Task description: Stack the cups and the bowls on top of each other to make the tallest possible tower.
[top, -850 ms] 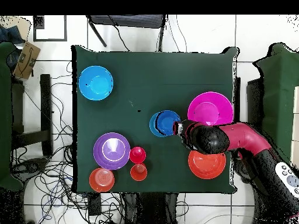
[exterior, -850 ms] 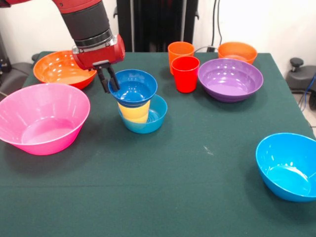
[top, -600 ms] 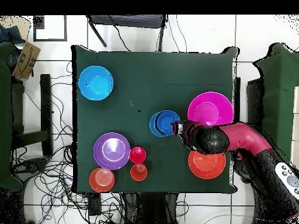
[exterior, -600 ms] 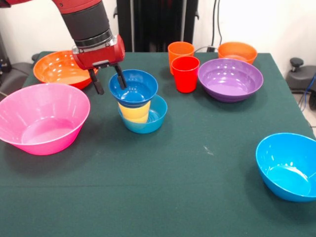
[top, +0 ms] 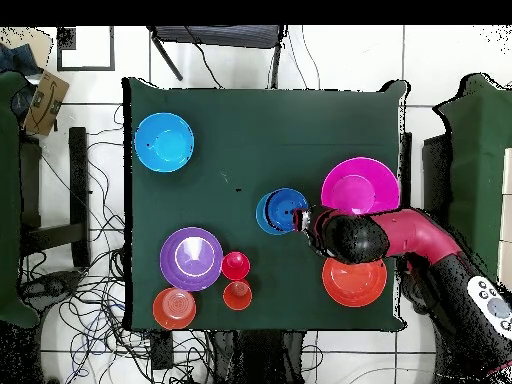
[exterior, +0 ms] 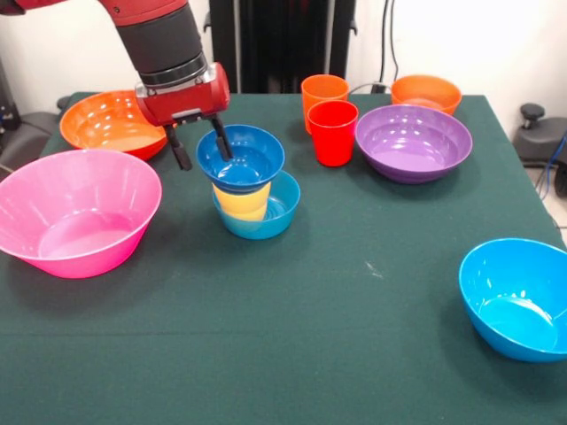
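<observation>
A short tower stands at mid-table: a dark small blue bowl (exterior: 244,158) sits slightly tilted on the yellow cup (exterior: 241,200), which stands in a lighter small blue bowl (exterior: 270,215). It also shows in the overhead view (top: 283,210). My gripper (exterior: 207,162) (top: 305,220) is open and straddles the top bowl's left rim, with one finger inside the bowl and one outside. The red cup (exterior: 333,133) and the orange cup (exterior: 324,92) stand apart behind it, beside the purple bowl (exterior: 414,142).
The large pink bowl (exterior: 75,212) and the large orange bowl (exterior: 111,122) lie to the left of the gripper in the front view. The small orange bowl (exterior: 426,92) is at the back right and the bright blue bowl (exterior: 518,297) at the front right edge. Dark green cloth (exterior: 266,336) covers the table.
</observation>
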Controlling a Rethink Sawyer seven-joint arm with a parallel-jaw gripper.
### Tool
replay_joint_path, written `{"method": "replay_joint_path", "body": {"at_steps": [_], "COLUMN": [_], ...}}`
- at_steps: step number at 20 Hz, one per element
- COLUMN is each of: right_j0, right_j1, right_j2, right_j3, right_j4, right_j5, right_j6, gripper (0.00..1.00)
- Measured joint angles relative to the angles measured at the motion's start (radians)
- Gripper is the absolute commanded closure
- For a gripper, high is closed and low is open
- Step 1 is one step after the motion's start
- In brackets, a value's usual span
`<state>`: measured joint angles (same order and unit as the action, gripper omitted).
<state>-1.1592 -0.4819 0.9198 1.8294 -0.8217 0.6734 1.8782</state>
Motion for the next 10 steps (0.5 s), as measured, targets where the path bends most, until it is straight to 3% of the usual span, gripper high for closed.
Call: {"method": "replay_joint_path", "body": {"at_steps": [10], "right_j0": [0.014], "right_j1": [-0.073], "right_j2": [0.001], "right_j3": [0.020], "right_j4": [0.013], "right_j5": [0.000], "right_j6": [0.000], "gripper": [0.00]}}
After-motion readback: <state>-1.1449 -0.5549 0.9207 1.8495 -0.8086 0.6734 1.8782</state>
